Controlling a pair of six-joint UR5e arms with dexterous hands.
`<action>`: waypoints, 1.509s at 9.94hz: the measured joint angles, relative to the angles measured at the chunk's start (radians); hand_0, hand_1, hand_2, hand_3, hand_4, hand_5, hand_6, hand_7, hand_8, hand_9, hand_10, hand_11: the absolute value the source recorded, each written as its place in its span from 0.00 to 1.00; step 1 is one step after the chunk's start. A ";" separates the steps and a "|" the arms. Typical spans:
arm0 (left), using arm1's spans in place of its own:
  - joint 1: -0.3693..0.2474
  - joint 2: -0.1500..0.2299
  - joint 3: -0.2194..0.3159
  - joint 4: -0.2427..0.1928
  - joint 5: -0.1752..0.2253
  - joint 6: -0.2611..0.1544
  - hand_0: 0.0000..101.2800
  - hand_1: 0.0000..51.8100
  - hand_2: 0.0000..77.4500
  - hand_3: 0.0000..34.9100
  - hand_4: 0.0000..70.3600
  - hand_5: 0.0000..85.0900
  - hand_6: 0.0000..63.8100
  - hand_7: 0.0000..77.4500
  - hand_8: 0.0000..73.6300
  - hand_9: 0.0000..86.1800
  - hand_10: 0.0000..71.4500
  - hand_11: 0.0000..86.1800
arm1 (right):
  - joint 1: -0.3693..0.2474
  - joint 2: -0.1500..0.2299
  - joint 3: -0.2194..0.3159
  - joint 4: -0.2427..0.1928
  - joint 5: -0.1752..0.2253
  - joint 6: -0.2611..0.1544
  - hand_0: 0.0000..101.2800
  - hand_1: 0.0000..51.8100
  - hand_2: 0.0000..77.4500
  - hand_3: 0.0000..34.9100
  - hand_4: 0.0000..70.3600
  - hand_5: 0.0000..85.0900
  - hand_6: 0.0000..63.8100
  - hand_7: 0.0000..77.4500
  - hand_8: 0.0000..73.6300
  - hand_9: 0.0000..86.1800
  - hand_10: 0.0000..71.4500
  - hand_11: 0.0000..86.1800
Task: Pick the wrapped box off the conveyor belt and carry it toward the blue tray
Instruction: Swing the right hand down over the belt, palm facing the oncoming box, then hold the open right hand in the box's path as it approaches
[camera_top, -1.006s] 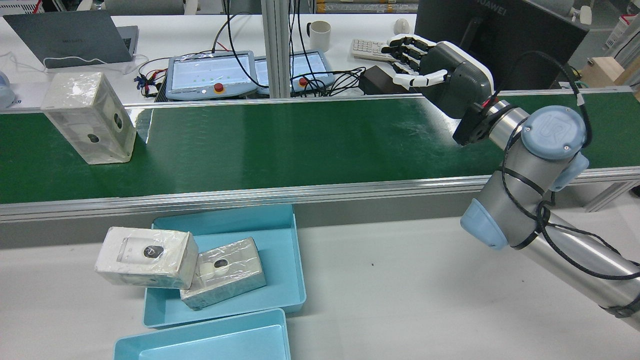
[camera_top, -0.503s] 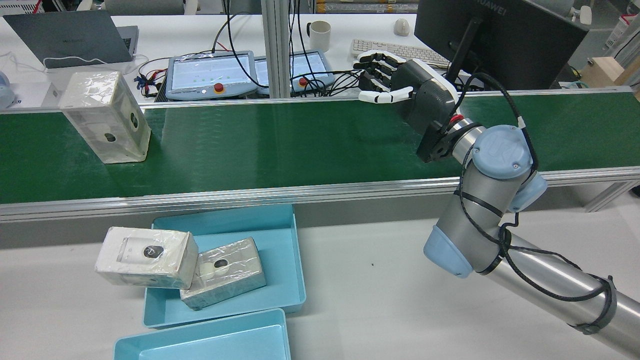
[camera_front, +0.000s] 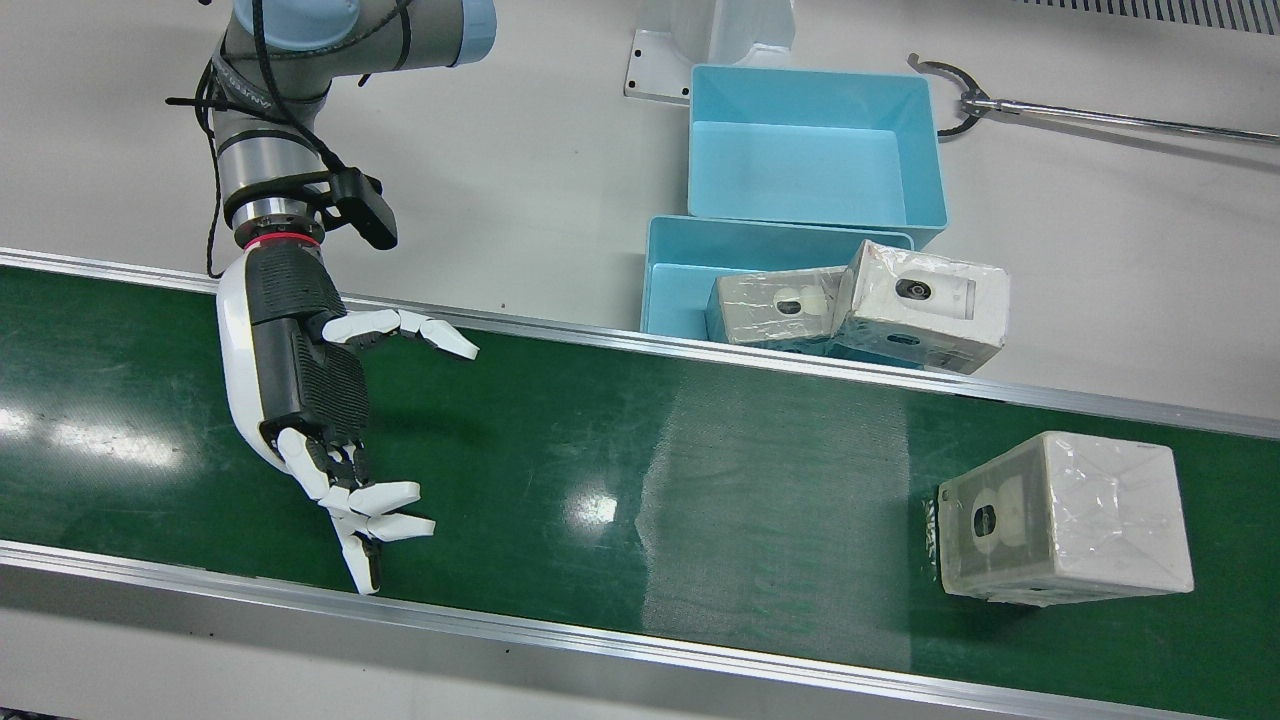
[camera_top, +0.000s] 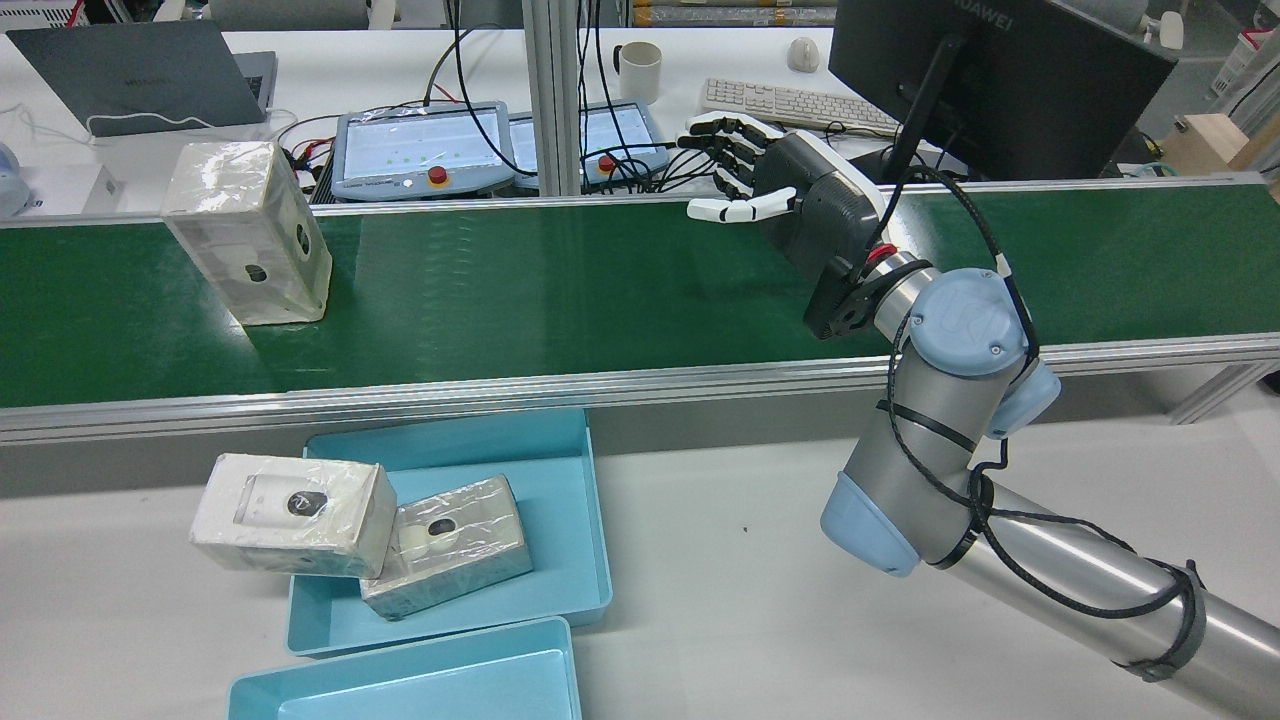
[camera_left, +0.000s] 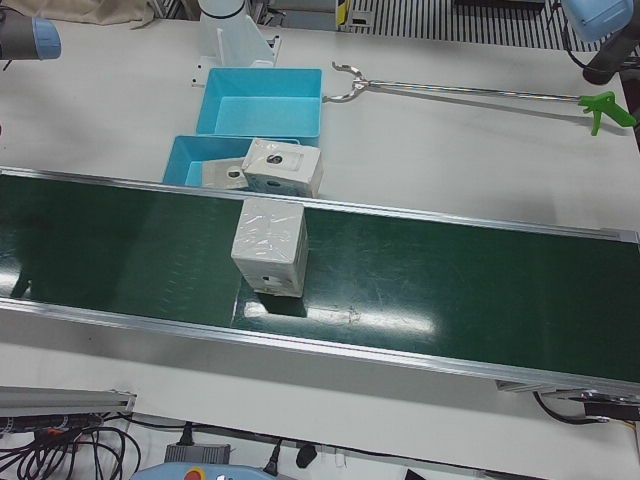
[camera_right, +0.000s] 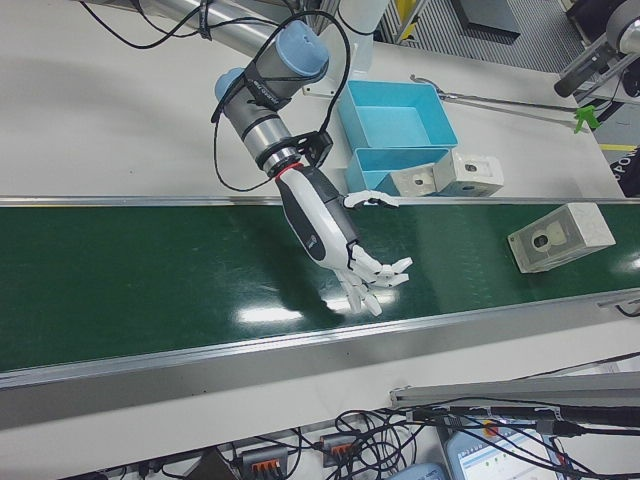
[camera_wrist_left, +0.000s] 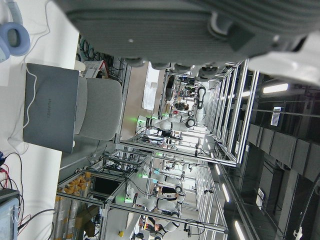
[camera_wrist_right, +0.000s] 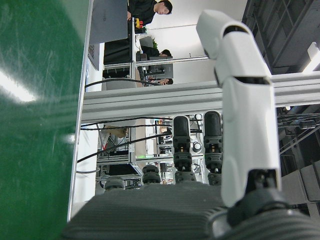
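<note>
The right robot hand (camera_front: 320, 420) hangs empty, fingers spread, over the conveyor belt (camera_front: 560, 440) — well apart from the wrapped box (camera_front: 1065, 520) standing on it, so it should stay wide and close around the box's sides.

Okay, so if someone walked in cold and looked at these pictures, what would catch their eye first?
Probably the right hand, open with fingers spread, held over the green conveyor belt. Next, the wrapped box standing alone on the belt, well apart from that hand. Beyond the belt's edge sits a blue tray already holding two wrapped boxes, one propped over its rim, with a second blue tray beside it.
</note>
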 joint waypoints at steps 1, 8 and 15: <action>0.000 0.000 0.000 0.000 0.000 0.000 0.00 0.00 0.01 0.00 0.00 0.01 0.00 0.00 0.00 0.00 0.01 0.00 | 0.000 0.002 -0.001 0.004 0.000 0.000 0.50 0.37 0.32 0.38 0.22 0.41 0.12 0.35 0.01 0.09 0.00 0.01; 0.000 0.000 0.000 0.000 0.000 0.000 0.00 0.00 0.01 0.00 0.00 0.01 0.00 0.00 0.00 0.00 0.00 0.00 | 0.001 -0.004 -0.040 0.109 -0.003 0.000 0.48 0.34 0.29 0.38 0.24 0.40 0.13 0.34 0.02 0.09 0.01 0.01; 0.000 0.000 0.000 0.000 0.000 0.000 0.00 0.00 0.01 0.00 0.00 0.01 0.00 0.00 0.00 0.00 0.01 0.00 | 0.002 -0.011 -0.042 0.107 -0.008 0.000 0.48 0.26 0.27 0.38 0.24 0.40 0.13 0.35 0.01 0.07 0.01 0.01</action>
